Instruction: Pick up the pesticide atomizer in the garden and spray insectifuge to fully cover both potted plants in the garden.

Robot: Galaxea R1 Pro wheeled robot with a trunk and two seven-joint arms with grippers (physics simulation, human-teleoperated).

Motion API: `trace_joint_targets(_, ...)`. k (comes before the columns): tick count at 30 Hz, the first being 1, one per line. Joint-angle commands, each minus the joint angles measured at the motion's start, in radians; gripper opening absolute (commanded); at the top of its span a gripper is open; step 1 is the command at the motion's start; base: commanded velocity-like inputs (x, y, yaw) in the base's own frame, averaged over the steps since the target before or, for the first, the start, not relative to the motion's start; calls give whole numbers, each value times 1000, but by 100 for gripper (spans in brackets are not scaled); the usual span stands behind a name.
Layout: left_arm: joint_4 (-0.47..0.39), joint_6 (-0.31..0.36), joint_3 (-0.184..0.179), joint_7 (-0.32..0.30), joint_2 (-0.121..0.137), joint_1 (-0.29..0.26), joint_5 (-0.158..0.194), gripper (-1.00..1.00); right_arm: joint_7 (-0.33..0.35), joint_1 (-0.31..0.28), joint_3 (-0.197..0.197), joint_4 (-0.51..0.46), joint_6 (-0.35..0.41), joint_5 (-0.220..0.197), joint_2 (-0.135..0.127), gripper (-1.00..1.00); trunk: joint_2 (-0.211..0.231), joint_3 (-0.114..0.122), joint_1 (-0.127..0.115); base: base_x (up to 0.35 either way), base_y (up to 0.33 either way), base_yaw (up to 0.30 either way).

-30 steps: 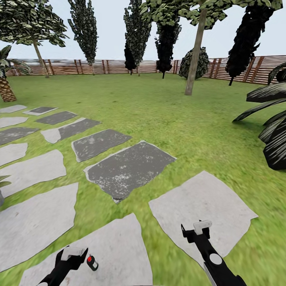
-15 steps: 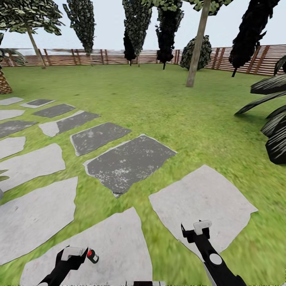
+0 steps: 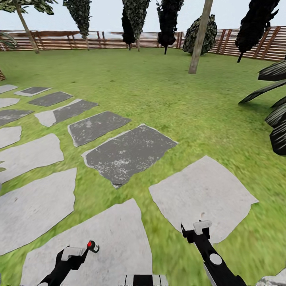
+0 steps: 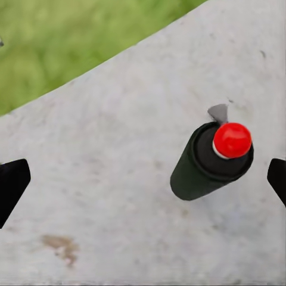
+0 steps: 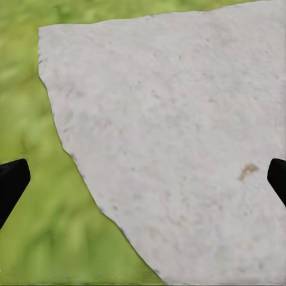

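Lawn (image 3: 159, 91) set with grey stepping stones (image 3: 129, 153), some dark, some pale. Atomizer (image 4: 210, 162) stands on a pale slab (image 3: 99, 242), red cap up. Tree trunk (image 3: 200, 37) rises from grass.

camera tilted down | left gripper (image 3: 81, 254) now nearer pesticide atomizer (image 3: 93, 246), open around it

Beside the spray bottle (image 3: 93, 246), the left gripper (image 3: 75, 254) leaves the bottle almost whole in the head view, its dark body as well as its red cap. In the left wrist view each fingertip (image 4: 12, 185) is cut off by the frame edge. Well beyond the bottle, the dark-leaved bush (image 3: 274, 107) and the tree trunk (image 3: 200, 35) are cropped.
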Motion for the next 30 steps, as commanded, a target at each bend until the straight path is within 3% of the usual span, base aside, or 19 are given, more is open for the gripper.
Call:
trace_joint_targets(1,0,-3,8,-7,0,-1,-6,100,0,0,1,1,-2,3,-1,100,-1,-6,0,0,0,0)
trace_joint_targets(13,0,-4,8,-7,-1,-1,-7,100,1,0,0,1,-3,3,-1,100,-3,-72,6,0,0,0)
trace_joint_targets(22,1,-7,9,-6,-1,-1,-7,100,1,0,0,1,-2,3,-1,100,-3,-77,6,4,-4,0)
trace_joint_targets(30,0,-6,9,-5,-9,0,-7,100,1,0,0,1,-3,3,-1,100,-3,-77,6,82,-253,1)
